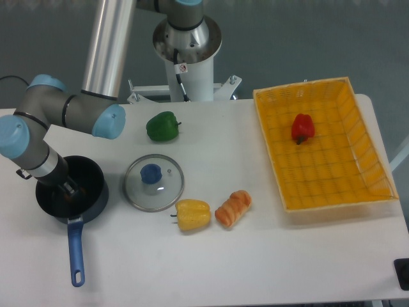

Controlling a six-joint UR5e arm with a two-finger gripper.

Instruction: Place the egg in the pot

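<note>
Camera view, overhead. Item: egg, small, smooth, orange-brown; only a sliver shows inside the pot, at the gripper. Fingers: spread not discernible, nor whether they grip the egg. Handling, judged: light, rigid, slippery, rolls readily; hold across the narrow middle, gently. Pot rests on tabletop.
</note>
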